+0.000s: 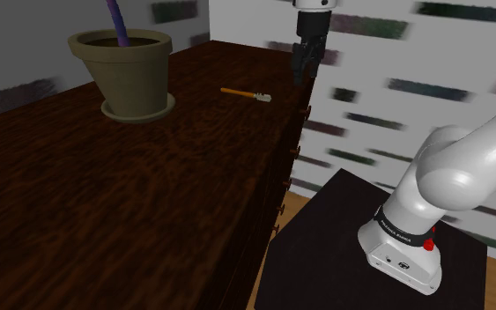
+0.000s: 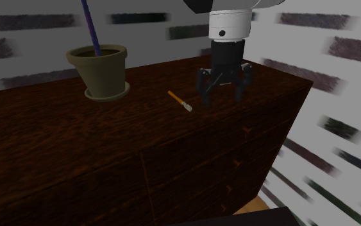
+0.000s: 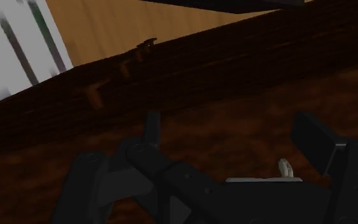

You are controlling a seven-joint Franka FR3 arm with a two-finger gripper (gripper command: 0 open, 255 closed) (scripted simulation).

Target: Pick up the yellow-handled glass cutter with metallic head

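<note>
gripper [image 2: 222, 96]: hanging fingers-down over dark wood dresser top [image 2: 76, 128], near drawer-side edge. fingers standing wide apart, gripping nothing, likely posing this way for straddling thin handle from above.
glass cutter [image 2: 179, 101]: lying flat on same top, apart from gripper, sitting between it and flower pot [image 2: 102, 70].
appearance: slim orange-yellow handle, small pale metallic head pointing toward drawer edge; looking light, narrow, probably prone to rolling.
</note>
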